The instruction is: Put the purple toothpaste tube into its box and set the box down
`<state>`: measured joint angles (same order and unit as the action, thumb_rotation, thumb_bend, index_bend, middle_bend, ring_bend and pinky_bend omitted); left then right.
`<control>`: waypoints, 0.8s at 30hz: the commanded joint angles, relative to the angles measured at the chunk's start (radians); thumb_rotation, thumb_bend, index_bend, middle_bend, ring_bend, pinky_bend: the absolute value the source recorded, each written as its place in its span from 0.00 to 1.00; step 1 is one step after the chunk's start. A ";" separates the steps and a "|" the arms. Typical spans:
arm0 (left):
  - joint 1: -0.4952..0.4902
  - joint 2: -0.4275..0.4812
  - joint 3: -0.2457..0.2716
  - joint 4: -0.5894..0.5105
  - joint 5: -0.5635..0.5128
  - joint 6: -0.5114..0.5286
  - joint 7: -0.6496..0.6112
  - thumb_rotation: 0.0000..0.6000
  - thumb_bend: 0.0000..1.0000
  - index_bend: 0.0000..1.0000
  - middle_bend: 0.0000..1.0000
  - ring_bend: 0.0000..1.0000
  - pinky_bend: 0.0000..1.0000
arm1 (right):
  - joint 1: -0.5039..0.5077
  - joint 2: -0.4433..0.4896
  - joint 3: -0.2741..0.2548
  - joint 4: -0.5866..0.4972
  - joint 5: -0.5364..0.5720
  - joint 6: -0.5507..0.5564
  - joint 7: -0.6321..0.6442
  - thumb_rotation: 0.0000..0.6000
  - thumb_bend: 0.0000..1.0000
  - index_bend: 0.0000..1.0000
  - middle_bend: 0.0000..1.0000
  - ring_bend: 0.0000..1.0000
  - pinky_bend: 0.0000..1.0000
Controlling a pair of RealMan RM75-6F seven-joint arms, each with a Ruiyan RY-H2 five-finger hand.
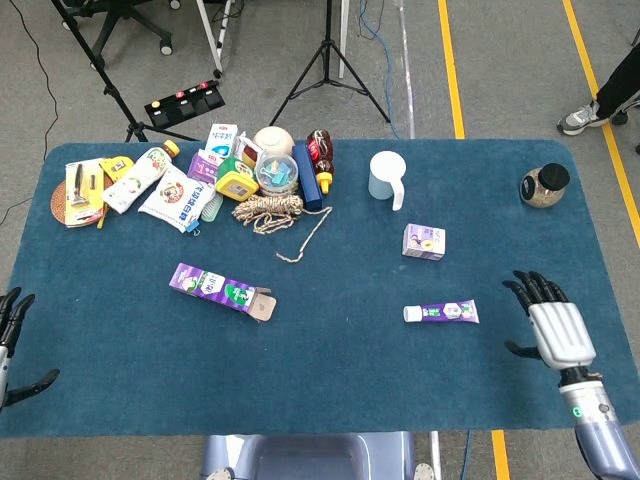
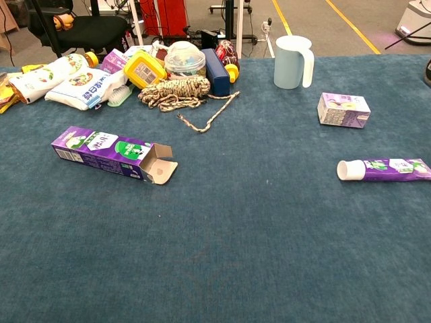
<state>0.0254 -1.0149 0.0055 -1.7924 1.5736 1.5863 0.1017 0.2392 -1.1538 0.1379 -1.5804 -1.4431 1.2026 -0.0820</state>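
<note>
The purple toothpaste tube point(image 1: 441, 312) point(image 2: 384, 169) lies flat on the blue table, white cap pointing left. Its purple box point(image 1: 220, 289) point(image 2: 111, 153) lies left of centre with the end flap open toward the right. My right hand point(image 1: 551, 325) hovers over the table a short way right of the tube, fingers spread, holding nothing. My left hand point(image 1: 10, 345) shows only at the left edge of the head view, off the table's near left corner, fingers apart and empty. Neither hand appears in the chest view.
A small purple carton point(image 1: 424, 241) lies behind the tube, a pale blue jug point(image 1: 386, 178) farther back. A coil of rope point(image 1: 272, 211), snack packs and bottles crowd the back left. A jar point(image 1: 543, 186) stands at the back right.
</note>
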 commanded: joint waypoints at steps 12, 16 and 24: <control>-0.006 0.004 -0.005 0.000 -0.017 -0.014 -0.007 1.00 0.05 0.00 0.00 0.00 0.14 | 0.144 -0.126 0.039 0.110 0.206 -0.202 -0.040 1.00 0.04 0.26 0.25 0.24 0.25; -0.006 0.005 -0.005 -0.002 -0.018 -0.014 -0.006 1.00 0.05 0.00 0.00 0.00 0.14 | 0.155 -0.142 0.036 0.104 0.232 -0.212 -0.078 1.00 0.07 0.27 0.27 0.25 0.25; -0.007 0.003 -0.007 -0.002 -0.026 -0.018 0.001 1.00 0.05 0.00 0.00 0.00 0.14 | 0.177 -0.197 0.022 0.102 0.283 -0.221 -0.147 1.00 0.12 0.30 0.28 0.27 0.25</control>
<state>0.0182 -1.0114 -0.0014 -1.7942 1.5479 1.5685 0.1028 0.4119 -1.3429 0.1637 -1.4773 -1.1656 0.9842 -0.2213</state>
